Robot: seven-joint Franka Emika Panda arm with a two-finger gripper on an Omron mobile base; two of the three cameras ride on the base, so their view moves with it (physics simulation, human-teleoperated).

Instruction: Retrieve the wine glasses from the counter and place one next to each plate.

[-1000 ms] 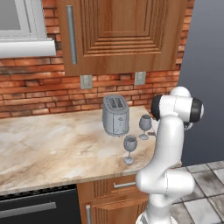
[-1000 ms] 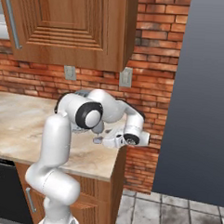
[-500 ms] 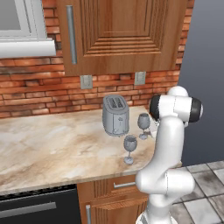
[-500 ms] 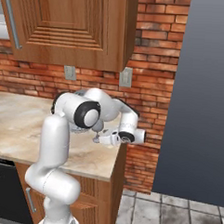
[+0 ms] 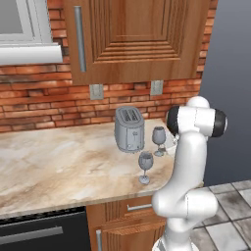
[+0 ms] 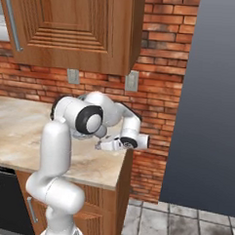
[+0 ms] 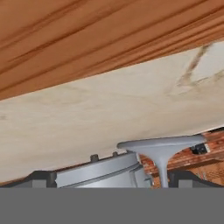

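Standing left to right on the counter (image 5: pixel 59 166) are the toaster (image 5: pixel 129 129) and two wine glasses (image 5: pixel 145 166), one beside the toaster, one nearer the front edge. The gripper (image 6: pixel 99 145) reaches in low from the counter's right end, fingers spread wide and empty, probably lined up to take a stem.

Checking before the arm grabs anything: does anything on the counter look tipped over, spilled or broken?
Nothing stands out. Both wine glasses, the near one and the far one, stand upright on the counter beside the upright toaster. No spill or damage shows.
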